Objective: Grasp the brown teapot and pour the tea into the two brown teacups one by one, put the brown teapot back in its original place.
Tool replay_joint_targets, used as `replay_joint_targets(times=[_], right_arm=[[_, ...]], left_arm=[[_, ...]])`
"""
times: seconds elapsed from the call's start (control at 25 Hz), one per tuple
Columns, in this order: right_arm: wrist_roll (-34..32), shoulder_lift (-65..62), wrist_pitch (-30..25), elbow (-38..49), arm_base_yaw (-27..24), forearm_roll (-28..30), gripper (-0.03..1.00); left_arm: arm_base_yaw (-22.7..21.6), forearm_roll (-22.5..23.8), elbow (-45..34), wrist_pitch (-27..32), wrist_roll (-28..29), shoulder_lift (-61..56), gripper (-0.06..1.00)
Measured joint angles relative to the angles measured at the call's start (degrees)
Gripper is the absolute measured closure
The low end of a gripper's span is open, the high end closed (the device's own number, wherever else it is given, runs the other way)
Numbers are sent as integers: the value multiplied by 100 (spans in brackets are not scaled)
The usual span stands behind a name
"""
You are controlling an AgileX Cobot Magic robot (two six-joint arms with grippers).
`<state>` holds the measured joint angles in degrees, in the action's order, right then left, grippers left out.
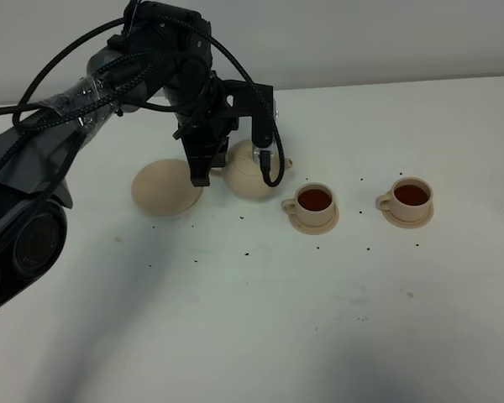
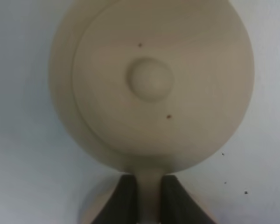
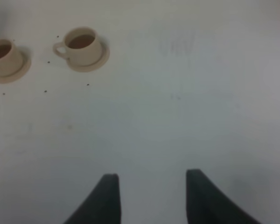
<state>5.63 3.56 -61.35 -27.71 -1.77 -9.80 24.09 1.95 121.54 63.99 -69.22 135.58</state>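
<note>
Left wrist view: teapot held by its handle, both cups filled

Left gripper (image 2: 148, 198) is clamping the brown teapot (image 1: 250, 172) by its loop handle, between the big saucer plate (image 1: 165, 187) and the near teacup (image 1: 314, 201). Far teacup (image 1: 412, 196) is also showing tea. Right gripper (image 3: 149, 196) is idling wide apart. Ceramic is probably heavy, slick, breakable; handle is the safest hold.

Left arm reaches in from the left edge of the exterior high view, wrist bent downward. Left gripper (image 2: 149, 198) points down, both fingers (image 2: 123, 200) clamped against a narrow handle. Right gripper (image 3: 149, 198) hangs with fingers spread apart, holding nothing.
</note>
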Motion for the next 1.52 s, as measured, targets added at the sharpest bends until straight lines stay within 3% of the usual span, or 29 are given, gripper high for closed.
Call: replay_joint_targets(times=[0.4,0.68,0.8,1.2,1.52], right_arm=[[0,0,0,0,0,0,63],[0,0,0,0,0,0,63],[0,0,0,0,0,0,63],[0,0,0,0,0,0,63],[0,0,0,0,0,0,63]], left_arm=[[-7,-92,0,-28,41,0,82],[-10,-150,0,-28,487,0,82],[-10,-121,0,-23,1058,0,82],[-92,504,0,83,3861,-14,82],[-387,528,0,430,4833,-387,82]])
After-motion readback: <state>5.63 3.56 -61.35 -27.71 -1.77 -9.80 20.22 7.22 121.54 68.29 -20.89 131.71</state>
